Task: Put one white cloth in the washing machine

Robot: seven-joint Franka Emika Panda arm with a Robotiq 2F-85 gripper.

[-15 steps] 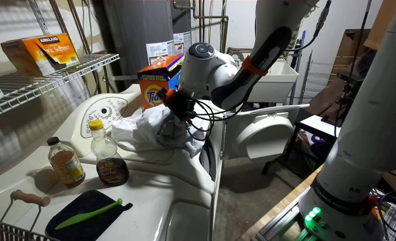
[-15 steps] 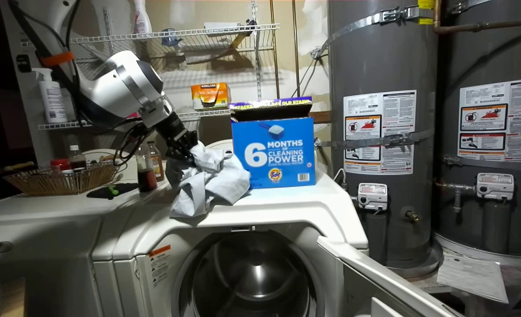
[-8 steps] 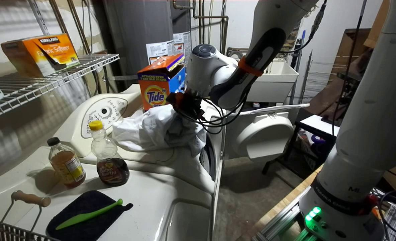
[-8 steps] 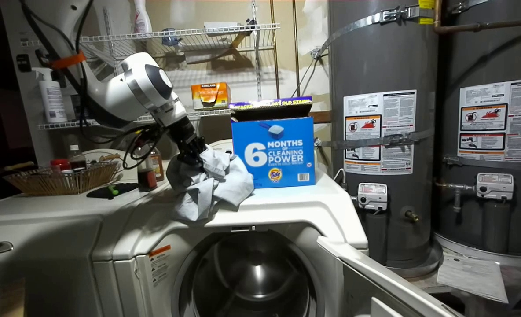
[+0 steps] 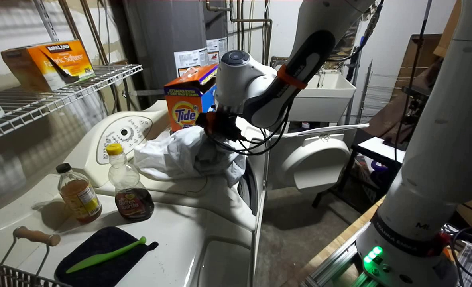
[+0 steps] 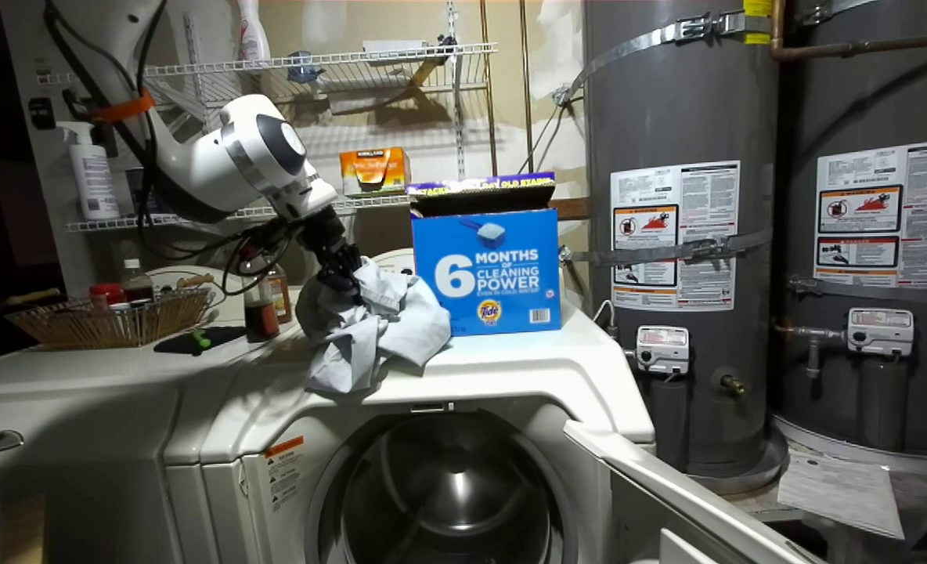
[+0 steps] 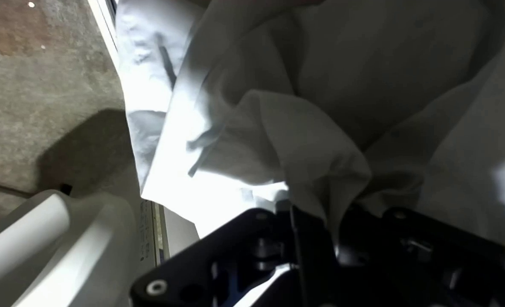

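Jaws clamped on a fold, a black two-fingered gripper (image 7: 318,213) holds the crumpled greyish-white fabric cloth (image 7: 316,132) in the wrist view. In an exterior view, the cloth lies bunched atop the glossy white washing machine (image 6: 510,364) at near left, pickup apparently in hand. In an exterior view, the white porthole door (image 5: 321,173) stands open, right; next, likely: open, let go of the cloth, grip it anew.

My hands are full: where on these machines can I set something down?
Free: the neighbouring machine's top between the black mat and front edge; a narrow strip of washing machine in front of the detergent box, beside the white cloth. Crowded: around basket and syrup bottle, and where the end effector grips that cloth.
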